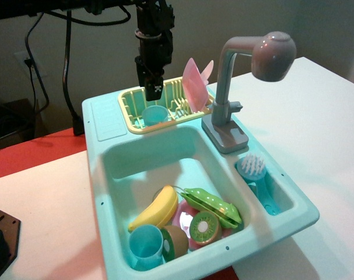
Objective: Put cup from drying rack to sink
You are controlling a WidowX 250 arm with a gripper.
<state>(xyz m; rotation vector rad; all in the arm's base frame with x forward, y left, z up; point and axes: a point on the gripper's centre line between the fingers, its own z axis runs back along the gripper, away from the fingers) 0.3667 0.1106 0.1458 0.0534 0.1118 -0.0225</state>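
**My fingers hang over the cup in the rack**

My gripper (153, 92) hangs just above the yellow drying rack (130, 104). I cannot tell if my fingers are apart or together, they look like one dark lump from here. They hold nothing.

The blue cup (156, 114) sits in the rack, right under my fingers, with its open top up. A pink plate (194, 86) stands on its edge in the rack's ribs, beside the grey faucet (246, 76).

The big sink (115, 154) is in front of the rack. In its deep part lie a yellow banana (156, 208), a green pea pod (214, 205), a cut kiwi (203, 227) on something pink, and a lighter blue cup (144, 244). The small side part holds a blue brush (255, 172)
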